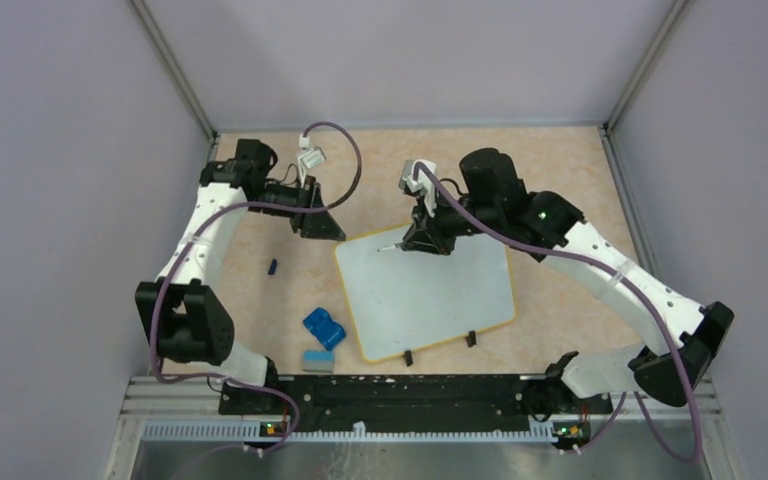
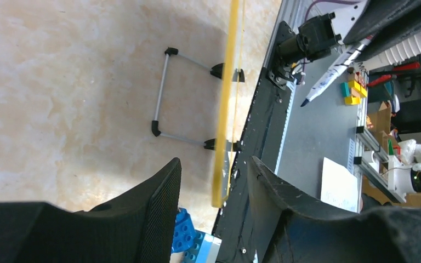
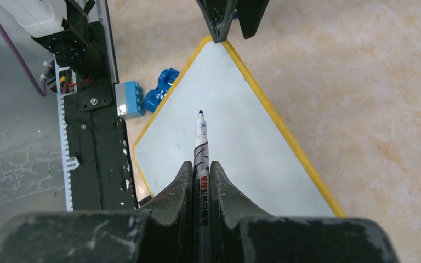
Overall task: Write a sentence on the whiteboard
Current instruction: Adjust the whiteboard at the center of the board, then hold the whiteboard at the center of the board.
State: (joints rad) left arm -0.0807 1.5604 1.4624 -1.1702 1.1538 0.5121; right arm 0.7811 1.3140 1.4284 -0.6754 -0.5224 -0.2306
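Board: large flat white whiteboard, thin yellow-orange rim (image 1: 430,300), mid beige worktop (image 1: 560,170); no writing seen.
Right gripper (image 3: 200,167): jaws clenched on white-barrelled dark-tipped marker (image 3: 200,137), tip over far-left corner.
Left gripper (image 2: 214,164): jaws parted astride that corner's rim, not pinching.
Advice: steady rim first; lower tip gently, start high and left, light even pressure.
Unclear: tip contact with surface; small dark item (image 1: 272,266) beside board unidentifiable.

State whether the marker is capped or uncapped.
Uncapped: the marker in the right gripper shows its bare dark tip, pointing over the whiteboard.
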